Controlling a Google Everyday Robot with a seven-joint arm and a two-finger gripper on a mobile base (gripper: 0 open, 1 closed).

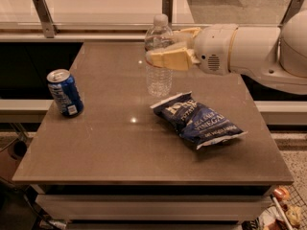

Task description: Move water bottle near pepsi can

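The water bottle point(159, 78) is clear and ribbed with a white cap; it stands upright, held a little above the brown table point(110, 143) near the middle back. My gripper point(165, 51), reaching in from the right, is shut on the bottle's middle, hiding its label band. The pepsi can point(64, 93), blue with a silver top, stands upright near the table's left edge, well to the left of the bottle.
A flat dark-blue chip bag point(197, 119) lies on the table just right of and in front of the bottle. A glass railing with metal posts point(44, 16) runs behind the table. The table's left and front edges drop off to the floor.
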